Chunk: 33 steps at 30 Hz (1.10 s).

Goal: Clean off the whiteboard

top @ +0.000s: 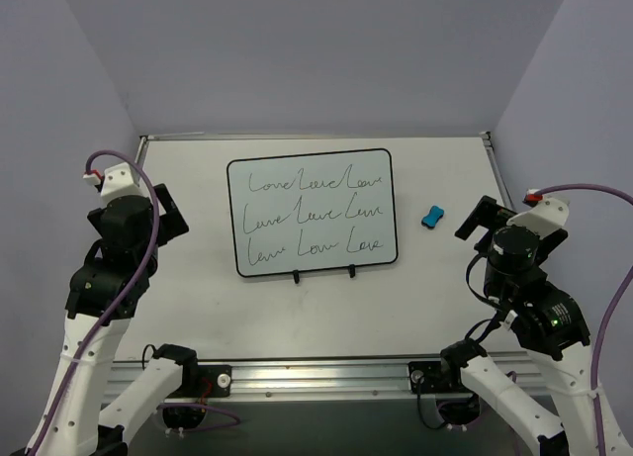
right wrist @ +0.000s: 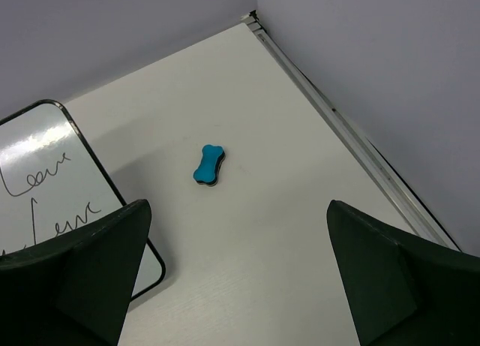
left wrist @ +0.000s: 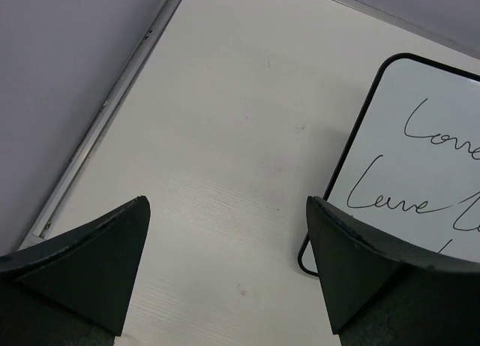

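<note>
The whiteboard (top: 313, 214) lies flat in the middle of the table (top: 198, 308), its long axis running left to right across my overhead view. The two small clips (top: 323, 274) sit on its near edge, and three rows of cursive writing (top: 315, 215) cover it, so none of the task is done yet. What matters for my next move is the blue eraser (top: 431, 217). It rests on the table just off the board's right short edge, apart from the frame, between the board and the right gripper (top: 477, 219). That puts it clearly on the right arm's side, with the left gripper (top: 168, 214) far off beyond the board's opposite edge. Both hang above the table with fingers spread wide and nothing between them. In the left wrist view I see only bare table and the board's left corner. In the right wrist view the eraser lies ahead of the fingers and slightly left of centre. Its long axis points mostly away from the camera, tilted a little to the right. I judge the right arm should take it, reaching forward and down, with the wrist turned so the fingers close across the narrow waist rather than along its length.
</note>
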Each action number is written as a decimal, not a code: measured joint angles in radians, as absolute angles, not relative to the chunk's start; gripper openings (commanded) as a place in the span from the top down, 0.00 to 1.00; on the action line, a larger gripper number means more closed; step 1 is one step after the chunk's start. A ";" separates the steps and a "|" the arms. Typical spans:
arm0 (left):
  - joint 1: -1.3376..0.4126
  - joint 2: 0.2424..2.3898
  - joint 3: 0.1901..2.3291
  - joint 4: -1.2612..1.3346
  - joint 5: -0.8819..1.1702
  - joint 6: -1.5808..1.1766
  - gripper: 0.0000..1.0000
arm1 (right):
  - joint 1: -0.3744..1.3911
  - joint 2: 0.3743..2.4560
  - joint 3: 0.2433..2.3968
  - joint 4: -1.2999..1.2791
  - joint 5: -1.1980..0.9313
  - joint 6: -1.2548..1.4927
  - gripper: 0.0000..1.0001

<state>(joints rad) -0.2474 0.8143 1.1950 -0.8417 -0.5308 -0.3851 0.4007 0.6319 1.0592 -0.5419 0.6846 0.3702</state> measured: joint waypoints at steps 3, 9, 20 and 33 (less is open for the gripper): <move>-0.247 0.815 1.195 -0.842 -0.542 -0.391 0.06 | 0.401 0.632 1.059 -0.538 0.685 0.368 0.00; -0.241 0.817 1.188 -0.820 -0.520 -0.401 0.06 | 0.401 0.604 1.016 -0.417 0.567 0.347 0.00; -0.159 1.028 1.323 -0.698 -0.191 -0.360 0.06 | 0.401 0.652 0.979 -0.258 0.310 0.338 0.00; 0.102 1.691 1.554 -0.561 0.723 -0.194 0.06 | 0.401 0.612 0.961 -0.249 0.132 0.317 0.00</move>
<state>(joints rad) 0.1024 1.6909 1.5536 -0.5606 0.7231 -0.1944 0.4007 0.6125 0.9607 -0.2493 0.1322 0.3172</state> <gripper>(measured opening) 0.940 0.996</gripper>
